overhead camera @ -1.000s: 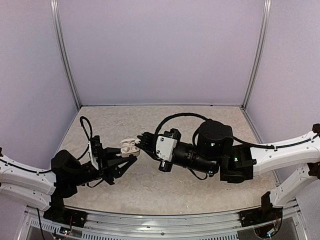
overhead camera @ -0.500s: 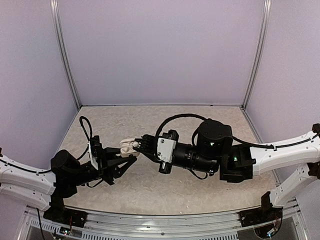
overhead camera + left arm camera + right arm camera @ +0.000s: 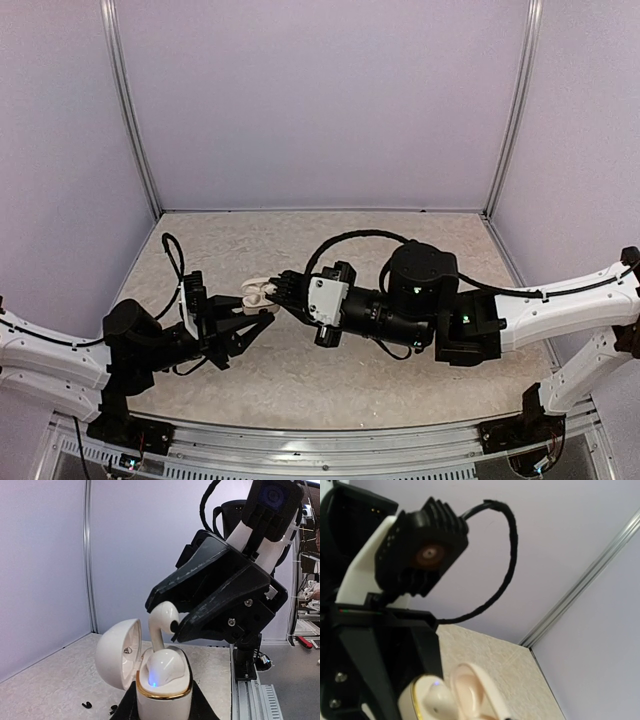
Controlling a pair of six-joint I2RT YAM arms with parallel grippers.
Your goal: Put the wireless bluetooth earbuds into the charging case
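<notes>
My left gripper point(image 3: 255, 308) is shut on a white charging case point(image 3: 162, 697) with a gold rim, held upright with its lid point(image 3: 118, 652) open to the left. One white earbud point(image 3: 165, 667) sits in the case with a blue light lit. My right gripper point(image 3: 172, 622) is shut on a second white earbud point(image 3: 164, 617), directly above the case, with the stem pointing down into the far slot. In the top view the right gripper point(image 3: 283, 288) meets the case point(image 3: 258, 292) above the table. The right wrist view shows the case point(image 3: 427, 702) and lid point(image 3: 470, 690). No black earbuds clearly show.
Two tiny black bits point(image 3: 86, 705) lie on the speckled table point(image 3: 300, 370) by the case, too small to identify. The left arm's wrist camera block point(image 3: 420, 555) is at the upper left of the right wrist view. Lilac walls enclose the table; a metal rail point(image 3: 330, 440) runs along the near edge.
My right gripper has barely moved, still holding the white earbud just above the case. The left gripper has held the case almost still.
</notes>
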